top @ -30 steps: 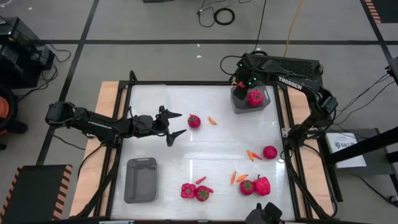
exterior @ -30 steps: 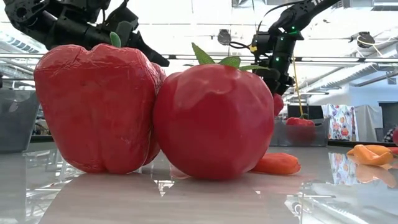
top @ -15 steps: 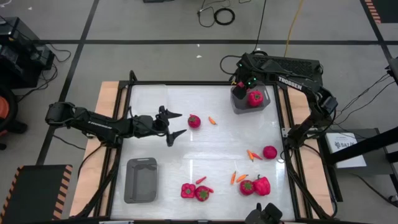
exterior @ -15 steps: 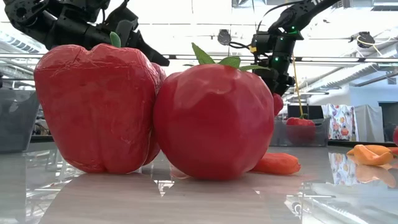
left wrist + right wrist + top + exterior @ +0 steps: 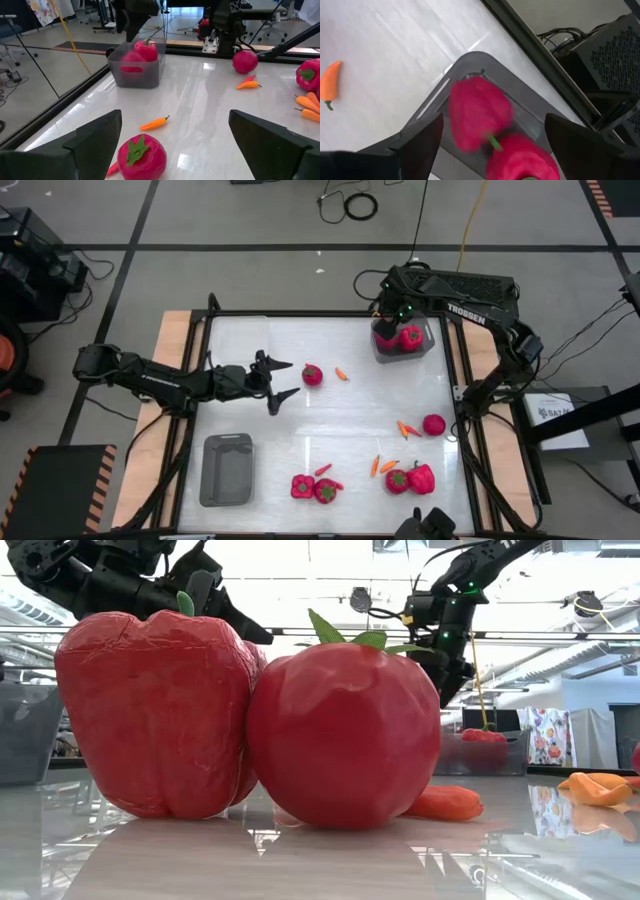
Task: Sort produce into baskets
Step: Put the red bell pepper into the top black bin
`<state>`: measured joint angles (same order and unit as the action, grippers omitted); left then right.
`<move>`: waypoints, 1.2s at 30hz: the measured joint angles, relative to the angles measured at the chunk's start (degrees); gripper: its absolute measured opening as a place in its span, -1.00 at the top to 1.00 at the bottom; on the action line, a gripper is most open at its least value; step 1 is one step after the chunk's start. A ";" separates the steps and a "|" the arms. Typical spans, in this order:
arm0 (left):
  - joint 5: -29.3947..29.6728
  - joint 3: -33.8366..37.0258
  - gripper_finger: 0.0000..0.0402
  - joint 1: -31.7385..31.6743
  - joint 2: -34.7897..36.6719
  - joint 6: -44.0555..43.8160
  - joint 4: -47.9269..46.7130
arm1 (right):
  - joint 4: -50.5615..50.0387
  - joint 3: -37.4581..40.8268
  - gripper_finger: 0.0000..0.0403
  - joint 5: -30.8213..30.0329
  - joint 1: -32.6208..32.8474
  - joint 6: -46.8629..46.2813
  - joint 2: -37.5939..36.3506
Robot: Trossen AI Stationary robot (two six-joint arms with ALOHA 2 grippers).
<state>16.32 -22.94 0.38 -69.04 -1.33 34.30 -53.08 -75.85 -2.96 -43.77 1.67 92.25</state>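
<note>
The work surface was a glossy white table [image 5: 330, 420] with wooden side rails, standing on a grey floor crossed by dark tape lines and loose cables.

In the high view, the right gripper [image 5: 392, 313] hung over the grey basket [image 5: 428, 350] at upper right of the frame. Its fingers stood wide apart with nothing between them. The right wrist view showed a blurred red pepper [image 5: 479, 118] inside that basket, beside a second red pepper [image 5: 521, 159]; the blur suggested a piece just let go, and the spread fingers fit a release over the tub.

The left gripper [image 5: 280, 380] lay at centre left of the high view, fingers splayed open and empty, pointed at a round red fruit [image 5: 312, 374] just beside it. That stance read as idle, holding still well above the table. A small orange chilli [image 5: 341, 373] lay just right of the fruit.

A second grey basket [image 5: 226, 469] sat at lower left, apparently empty. A clear basket [image 5: 236, 338] was faintly visible at upper left.

Unsorted produce remained:
- two red peppers [image 5: 313, 488] at lower centre;
- a pepper pair [image 5: 410, 478] at lower right;
- a round fruit [image 5: 433, 424] at right, with orange chillies [image 5: 406, 429] beside it.

The sort was judged at an early stage.
</note>
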 joint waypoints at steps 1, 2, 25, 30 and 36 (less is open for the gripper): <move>0.00 0.00 -0.86 0.00 0.00 -0.29 -0.02 | -0.44 0.00 -0.69 0.00 0.00 -0.04 0.00; 0.00 0.00 -0.86 0.00 0.01 -0.97 -0.04 | -0.89 0.00 -0.69 0.00 0.00 -0.24 0.00; -2.64 0.02 -0.86 0.33 0.02 -9.07 -4.10 | -20.47 -8.76 -0.69 13.88 25.55 -17.77 -0.24; -2.64 0.02 -0.86 0.46 0.01 -6.34 -6.31 | -17.50 -8.76 -0.69 13.74 32.37 -22.63 -0.24; -1.93 0.02 -0.86 0.33 0.02 -1.90 -2.96 | -9.27 -8.36 -0.69 9.75 36.89 -23.60 -0.24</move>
<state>14.39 -22.92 0.71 -69.02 -3.22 31.35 -62.35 -84.21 6.79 -6.88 -21.93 92.01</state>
